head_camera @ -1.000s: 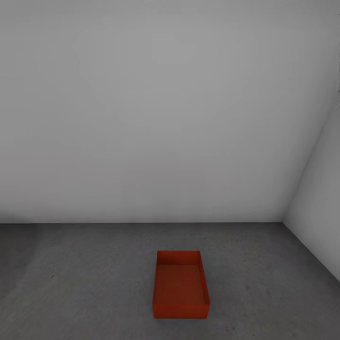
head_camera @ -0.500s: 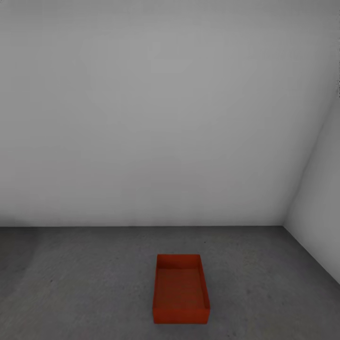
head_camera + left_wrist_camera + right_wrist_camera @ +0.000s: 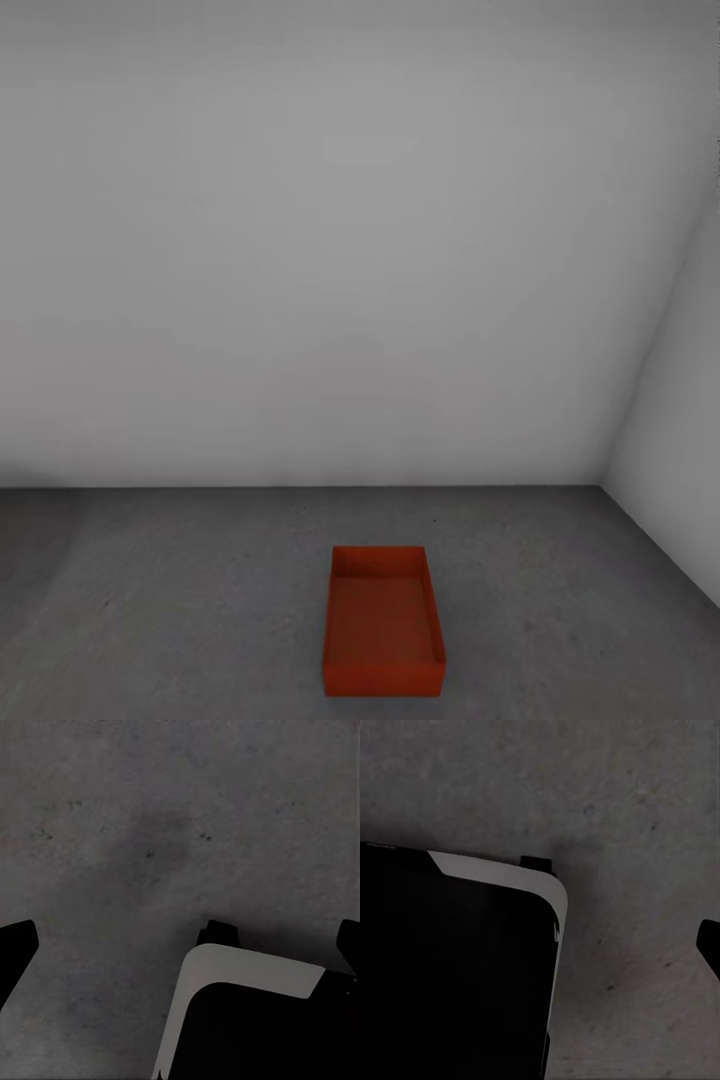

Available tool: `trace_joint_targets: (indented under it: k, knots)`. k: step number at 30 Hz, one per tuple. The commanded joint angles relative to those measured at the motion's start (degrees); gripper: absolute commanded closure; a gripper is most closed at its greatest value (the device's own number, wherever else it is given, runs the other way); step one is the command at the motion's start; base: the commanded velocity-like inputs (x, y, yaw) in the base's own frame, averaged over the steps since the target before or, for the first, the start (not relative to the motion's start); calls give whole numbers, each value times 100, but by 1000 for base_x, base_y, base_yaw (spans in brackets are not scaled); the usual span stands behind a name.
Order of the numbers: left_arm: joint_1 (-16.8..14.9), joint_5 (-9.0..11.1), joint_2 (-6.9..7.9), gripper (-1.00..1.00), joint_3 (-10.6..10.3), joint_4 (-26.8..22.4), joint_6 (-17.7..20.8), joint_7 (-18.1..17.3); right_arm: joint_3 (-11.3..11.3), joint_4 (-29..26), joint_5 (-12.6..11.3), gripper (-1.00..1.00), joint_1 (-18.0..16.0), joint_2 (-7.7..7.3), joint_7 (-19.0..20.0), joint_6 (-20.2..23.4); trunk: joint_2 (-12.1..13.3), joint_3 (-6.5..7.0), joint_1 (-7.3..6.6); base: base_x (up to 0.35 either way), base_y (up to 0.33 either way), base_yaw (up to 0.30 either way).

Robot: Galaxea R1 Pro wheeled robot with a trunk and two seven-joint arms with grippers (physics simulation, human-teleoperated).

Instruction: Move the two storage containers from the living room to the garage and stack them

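Note:
One red-orange open-top storage container (image 3: 383,620) sits empty on the dark grey concrete floor (image 3: 180,600) of the garage, low in the head view, a little right of centre. It is lengthwise to me and a short way out from the back wall. The second container is out of view. In the left wrist view, my left gripper (image 3: 181,943) hangs open above the floor, its black fingertips (image 3: 15,945) far apart and empty. In the right wrist view, one fingertip (image 3: 711,947) of my right gripper shows at the picture's edge, spread wide, with nothing held.
A plain light grey wall (image 3: 350,250) faces me. A second wall (image 3: 680,480) meets it in a corner at the right. My own black, white-edged base (image 3: 247,1020) shows under the left gripper, and the base (image 3: 450,967) also lies under the right gripper.
The whole head picture has slid down slightly, so the camera has moved. The container has stayed in place on the floor.

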Motion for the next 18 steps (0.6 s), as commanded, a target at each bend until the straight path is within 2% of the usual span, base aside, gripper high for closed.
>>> trace_joint_targets:
  k: [1,7,9,12,18]
  knots:
    - [-3,29,-1,-100,18,1,-10,6,47,18,-58,-100,-7,3,10,-38,-4,3,0,0,0,0]
    - [-1,31,-7,-100,29,-3,-16,6,32,18,-116,-100,-7,0,10,-73,-4,59,0,0,0,0]
    - [-3,33,-58,-100,42,-6,-13,6,23,17,-122,-100,-7,-2,10,-76,-4,77,0,0,0,0]
    - [-2,49,-343,-100,27,38,-16,-1,14,16,-132,-100,-7,-1,10,-79,-4,105,0,0,0,0]
    - [17,85,-453,-100,19,84,-4,1,-4,17,-142,-100,-7,1,12,-85,-4,162,0,0,0,0]
